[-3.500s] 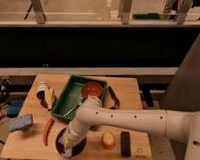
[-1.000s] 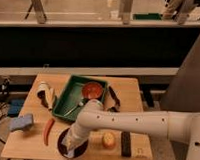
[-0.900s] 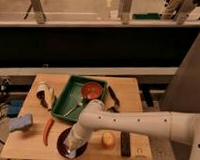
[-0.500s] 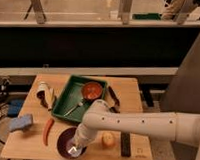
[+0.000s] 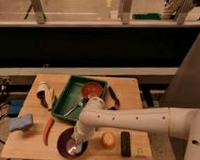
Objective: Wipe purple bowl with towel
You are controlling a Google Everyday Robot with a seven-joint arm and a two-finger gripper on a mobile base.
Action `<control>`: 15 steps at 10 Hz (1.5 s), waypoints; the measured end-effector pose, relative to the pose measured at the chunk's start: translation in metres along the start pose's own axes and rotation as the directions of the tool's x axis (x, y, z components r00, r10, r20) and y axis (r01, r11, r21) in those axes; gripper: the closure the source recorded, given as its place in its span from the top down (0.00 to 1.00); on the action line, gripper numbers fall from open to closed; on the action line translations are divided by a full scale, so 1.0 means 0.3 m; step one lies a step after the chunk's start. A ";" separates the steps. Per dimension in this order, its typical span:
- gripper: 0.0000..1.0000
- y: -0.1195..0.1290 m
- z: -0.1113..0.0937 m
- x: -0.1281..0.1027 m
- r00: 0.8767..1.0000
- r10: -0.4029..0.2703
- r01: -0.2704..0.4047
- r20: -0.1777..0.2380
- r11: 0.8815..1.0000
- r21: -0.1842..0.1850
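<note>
The pincer (image 5: 76,145), its grip hidden, presses into the round, dark purple bowl (image 5: 64,145).

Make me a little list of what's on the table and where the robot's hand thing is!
tool: down inside the purple bowl at the table's front edge, tool
towel: pale cloth under the tool, hard to make out
green tray: middle of table, holding the red bowl and a spoon
blue sponge: front left corner
red chili: between sponge and purple bowl
yellow round thing: right of the purple bowl
black block: right of that
table: light wood
</note>
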 end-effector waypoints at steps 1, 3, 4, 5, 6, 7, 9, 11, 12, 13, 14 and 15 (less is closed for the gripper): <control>0.00 -0.010 0.002 0.017 1.000 -0.004 0.004 -0.010 1.000 -0.001; 0.00 -0.042 -0.002 0.040 1.000 -0.018 0.018 -0.024 1.000 0.006; 0.00 -0.073 -0.002 0.051 0.999 -0.032 0.032 -0.027 0.999 0.014; 0.00 -0.101 0.001 0.058 0.999 -0.042 0.043 -0.026 0.999 0.025; 0.00 -0.131 0.005 0.061 0.998 -0.056 0.057 -0.022 0.998 0.041; 0.00 -0.161 0.008 0.057 0.997 -0.073 0.073 -0.011 0.995 0.065; 0.00 -0.207 0.007 0.033 0.994 -0.106 0.104 0.014 0.990 0.099; 0.00 -0.230 -0.007 -0.002 0.991 -0.127 0.122 0.039 0.985 0.120; 0.00 -0.237 -0.013 -0.022 0.990 -0.132 0.125 0.049 0.984 0.124; 0.00 -0.238 -0.016 -0.042 0.989 -0.133 0.125 0.060 0.984 0.123; 0.00 -0.231 -0.019 -0.081 0.989 -0.120 0.111 0.081 0.987 0.113; 0.00 -0.215 -0.022 -0.101 0.990 -0.106 0.096 0.092 0.990 0.107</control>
